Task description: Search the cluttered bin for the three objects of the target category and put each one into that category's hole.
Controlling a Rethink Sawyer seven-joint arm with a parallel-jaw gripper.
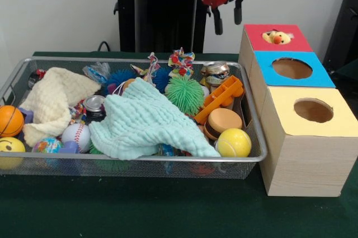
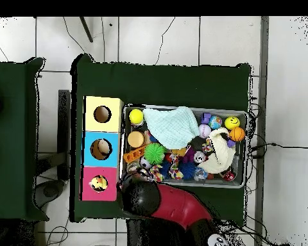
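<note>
I am holding my gripper (image 1: 227, 19) above the back corner of the wide, shallow silver wire-mesh bin (image 1: 168, 159), on the side nearest the pale wooden box with the red top (image 1: 278, 37); its two dark fingers are hanging spread apart with nothing between them, so my hand is empty. The small yellow plush duck with the orange beak (image 1: 277, 37) is sitting in the round hole in that red top, its head showing at the opening, just beside my gripper and lower than it, on the side away from the bin. The coming move is turning the other way: the remaining plush animals, an orange striped tiger and a tan-brown one, I cannot pick out in either view, and I am judging that they are lying down in the bin, perhaps under the pale mint-green waffle cloth (image 1: 146, 123) spread over the bin's middle or the cream cloth (image 1: 53, 101) toward the bin's far end from the red-topped box. The blue-topped box's hole (image 1: 291, 68) and the yellow-topped box's hole (image 1: 313, 110) look empty in the front view. Around the mint cloth the bin is holding a green spiky rubber ball (image 1: 184, 94), an orange plastic piece (image 1: 221, 99), a yellow tennis ball (image 1: 234, 142) and a baseball (image 1: 75, 135).
</note>
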